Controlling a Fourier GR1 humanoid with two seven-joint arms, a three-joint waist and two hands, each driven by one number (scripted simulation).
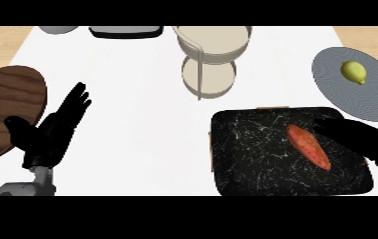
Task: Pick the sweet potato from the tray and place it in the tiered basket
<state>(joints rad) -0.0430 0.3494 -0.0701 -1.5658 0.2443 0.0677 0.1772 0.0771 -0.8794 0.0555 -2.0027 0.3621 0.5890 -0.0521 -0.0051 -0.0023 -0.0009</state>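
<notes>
Sweet potato: the long orange-red sweet potato [308, 146] lies slantwise on the right half of the black, white-veined marble tray [251, 158], not yet lifted.
Right robot hand: the black right robot hand [348, 134] sits just beside the sweet potato on its right, over the tray's right edge; it reads as a dark mass against the dark tray, so I cannot tell how far its fingers are spread or whether they touch the sweet potato. Nothing shows it has hold of anything.
Step in hand: to my eye, the approach to the grasp, with the pick not yet made.
Next move: I would judge it needs the fingers brought round the sweet potato's middle, across its length, then a lift clear of the tray's rim and a carry up and left to the basket.
Tiered basket: the cream, round two-tier basket [212, 53] stands on the white counter [140, 98] beyond the tray, well apart from the sweet potato.
Left robot hand: the left robot hand [52, 130] rests far left of the tray, fingers straight and holding nothing, beside a brown wooden board [18, 98].
Other things: a grey plate [339, 90] carrying a yellow lemon [354, 72] lies just past the tray's far right corner.
</notes>
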